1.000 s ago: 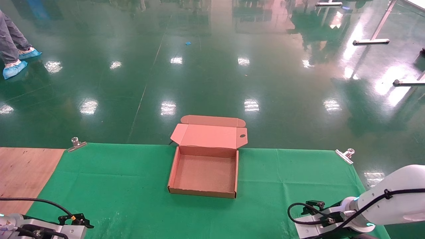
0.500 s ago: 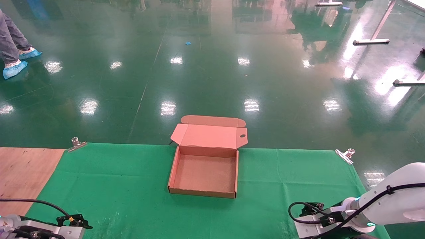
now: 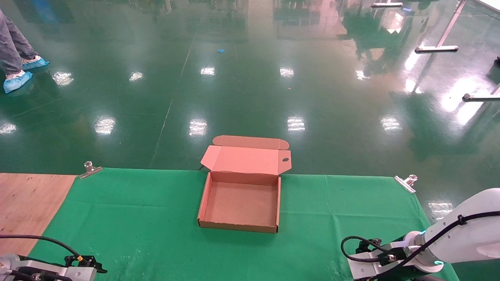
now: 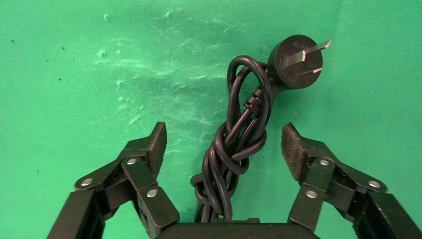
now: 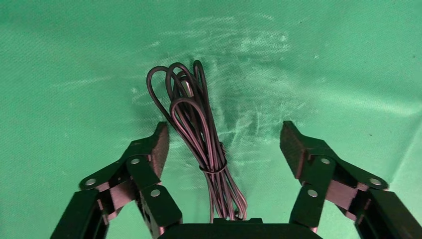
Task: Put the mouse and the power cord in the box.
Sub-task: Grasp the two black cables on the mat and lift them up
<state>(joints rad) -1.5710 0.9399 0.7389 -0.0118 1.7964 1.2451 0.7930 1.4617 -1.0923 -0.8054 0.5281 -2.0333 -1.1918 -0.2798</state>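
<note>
The brown cardboard box [image 3: 237, 226] lies open in the middle of the green cloth, its lid [image 3: 246, 160] folded back and nothing inside. The power cord [image 4: 239, 134], a knotted black bundle with a round plug [image 4: 293, 60], lies on the cloth between the fingers of my open left gripper [image 4: 224, 137]. A tied bundle of thin black cable [image 5: 199, 129] lies between the fingers of my open right gripper [image 5: 225, 134]. The mouse's body is out of view. In the head view only the left arm's wrist [image 3: 78, 270] and the right arm's wrist [image 3: 375, 261] show, at the near edge.
The green cloth [image 3: 136, 218] is held by metal clips [image 3: 90, 169] [image 3: 406, 182] at the far corners. Bare wooden tabletop [image 3: 27, 203] shows on the left. A person's feet in blue shoe covers [image 3: 17, 74] stand on the floor far left.
Both wrists have barely moved in the head view. The box has not moved.
</note>
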